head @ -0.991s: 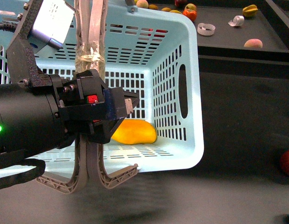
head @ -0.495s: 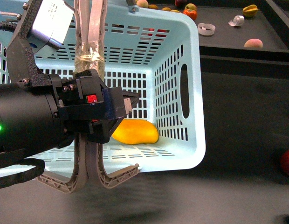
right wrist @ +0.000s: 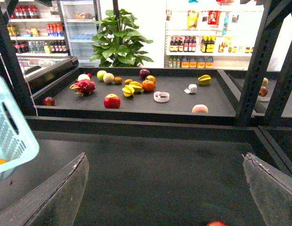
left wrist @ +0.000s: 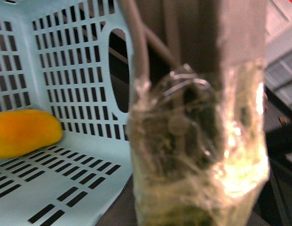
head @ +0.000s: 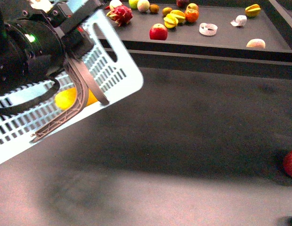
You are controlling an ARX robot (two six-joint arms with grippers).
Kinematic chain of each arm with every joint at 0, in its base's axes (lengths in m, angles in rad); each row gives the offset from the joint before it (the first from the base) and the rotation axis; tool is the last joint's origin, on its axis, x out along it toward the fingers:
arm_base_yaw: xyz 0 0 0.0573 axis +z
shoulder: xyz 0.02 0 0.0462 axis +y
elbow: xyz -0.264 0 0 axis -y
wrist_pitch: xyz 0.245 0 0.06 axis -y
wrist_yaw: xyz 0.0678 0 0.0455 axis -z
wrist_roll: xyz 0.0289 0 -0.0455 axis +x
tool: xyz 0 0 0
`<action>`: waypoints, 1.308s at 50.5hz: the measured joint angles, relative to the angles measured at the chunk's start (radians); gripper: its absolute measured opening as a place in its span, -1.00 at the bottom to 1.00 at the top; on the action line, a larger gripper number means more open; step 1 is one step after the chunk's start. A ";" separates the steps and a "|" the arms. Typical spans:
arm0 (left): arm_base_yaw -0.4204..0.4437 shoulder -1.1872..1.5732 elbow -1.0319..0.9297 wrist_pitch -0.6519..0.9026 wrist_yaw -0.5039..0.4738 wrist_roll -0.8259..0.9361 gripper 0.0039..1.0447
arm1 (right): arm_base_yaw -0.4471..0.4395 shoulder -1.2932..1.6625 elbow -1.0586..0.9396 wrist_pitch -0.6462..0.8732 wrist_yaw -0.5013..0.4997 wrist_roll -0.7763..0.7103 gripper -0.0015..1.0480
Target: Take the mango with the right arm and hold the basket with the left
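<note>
In the tilted basket (head: 121, 79), mango (head: 66, 98) just below left hand (head: 73, 36) gripping handles (head: 83, 90)

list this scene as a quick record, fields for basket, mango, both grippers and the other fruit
basket: pale blue, tilted, off to the robot's left
handles: brown-grey, tape-wrapped, running up into the left gripper
left gripper: shut on the handles
mango: inside the basket, on its slotted floor
right gripper: open, empty, over the dark table
shelf behind: red apple, dragon fruit, starfruit, more fruit
table edge, robot's right: a red fruit, partly cut off
</note>
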 joint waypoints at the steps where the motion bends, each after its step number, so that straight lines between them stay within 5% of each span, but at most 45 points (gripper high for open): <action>1: 0.009 0.008 0.015 -0.016 -0.010 -0.032 -0.70 | 0.000 0.000 0.000 0.000 0.000 0.000 0.84; 19: 0.082 0.197 0.220 -0.105 -0.063 -0.531 -0.70 | 0.000 0.000 0.000 0.000 0.000 0.000 0.84; 42: 0.119 0.390 0.385 -0.092 -0.112 -0.755 -0.69 | 0.000 0.000 0.000 0.000 0.000 0.000 0.84; 66: 0.135 0.278 0.250 -0.117 -0.132 -0.593 0.86 | 0.000 0.000 0.000 0.000 0.000 0.000 0.84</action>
